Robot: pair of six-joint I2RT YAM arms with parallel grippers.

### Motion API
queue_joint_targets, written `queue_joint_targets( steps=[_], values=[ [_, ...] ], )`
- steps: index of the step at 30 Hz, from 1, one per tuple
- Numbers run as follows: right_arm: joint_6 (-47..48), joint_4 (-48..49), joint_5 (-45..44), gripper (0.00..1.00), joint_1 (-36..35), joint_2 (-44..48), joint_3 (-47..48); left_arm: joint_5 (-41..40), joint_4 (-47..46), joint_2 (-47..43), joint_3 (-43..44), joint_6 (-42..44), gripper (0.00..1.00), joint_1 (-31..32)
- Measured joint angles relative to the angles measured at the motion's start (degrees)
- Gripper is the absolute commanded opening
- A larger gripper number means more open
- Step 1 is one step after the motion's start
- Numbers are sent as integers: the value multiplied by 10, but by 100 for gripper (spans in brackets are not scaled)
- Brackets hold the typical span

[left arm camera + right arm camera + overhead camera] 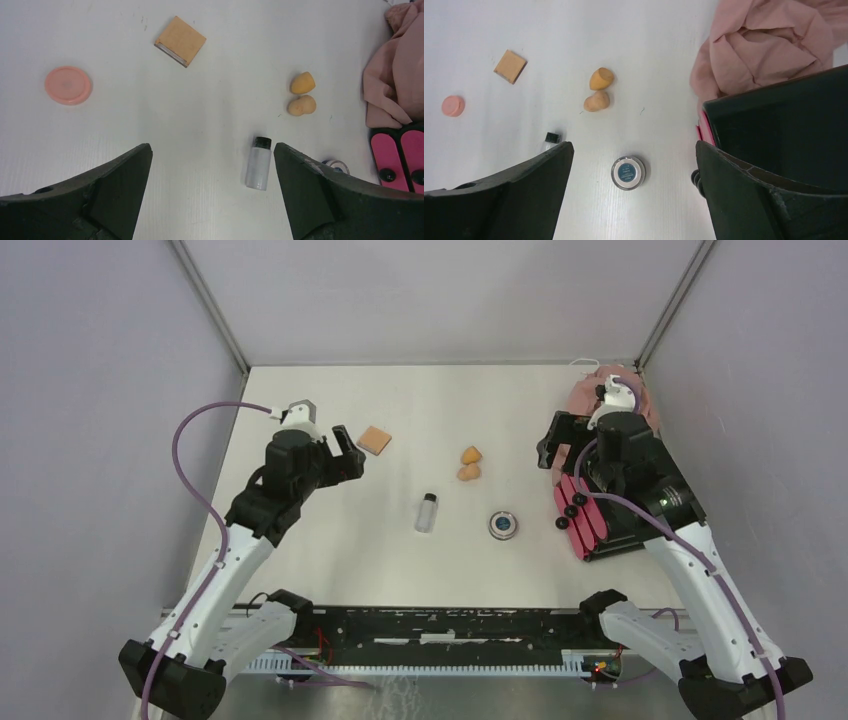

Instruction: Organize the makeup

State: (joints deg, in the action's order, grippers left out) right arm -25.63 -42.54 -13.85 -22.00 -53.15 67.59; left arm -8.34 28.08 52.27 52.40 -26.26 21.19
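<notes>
Nothing is picked up at this point. The left gripper (pixel 350 452) has its jaws spread wide with nothing between them, sitting just beside the tan square pad (pixel 375 440). The right gripper (pixel 548 443) is spread wide and empty too, up by the far right corner of the table (pixel 400 575).

The clutter is all on the right. A black box (pixel 592 525) with magenta drawers lies at the right edge, and I count three black knobs (pixel 570 511) in the top view. Behind it is a bunched pinkish-beige cloth (pixel 583 395). The right arm hangs over both, so a good chunk of the box and cloth is covered from above, and in the right wrist view one finger blocks part of the box.

Count of the loose makeup:
- two orange teardrop sponges (pixel 470 463), touching each other mid-table
- one clear black-capped vial (pixel 428 512), lying on its side nearer the arms
- one round silver compact (pixel 504 525), between the vial and the box
- one tan square pad, far left of the group
- one round salmon puff (pixel 68 85), off to the left on its own. The top view doesn't show it, only the wrist cams do.

All six sit on the bare table, none in the box.
</notes>
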Motion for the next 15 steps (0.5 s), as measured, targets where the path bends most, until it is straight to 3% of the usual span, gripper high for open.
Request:
queue_joint_targets(
  steps=[11, 15],
  values=[
    [-18, -6, 25, 100, 0, 1, -6, 73, -25, -11, -6, 13, 99, 0],
    [-27, -23, 11, 100, 0, 3, -9, 74, -31, 4, -9, 23, 99, 36]
  ],
)
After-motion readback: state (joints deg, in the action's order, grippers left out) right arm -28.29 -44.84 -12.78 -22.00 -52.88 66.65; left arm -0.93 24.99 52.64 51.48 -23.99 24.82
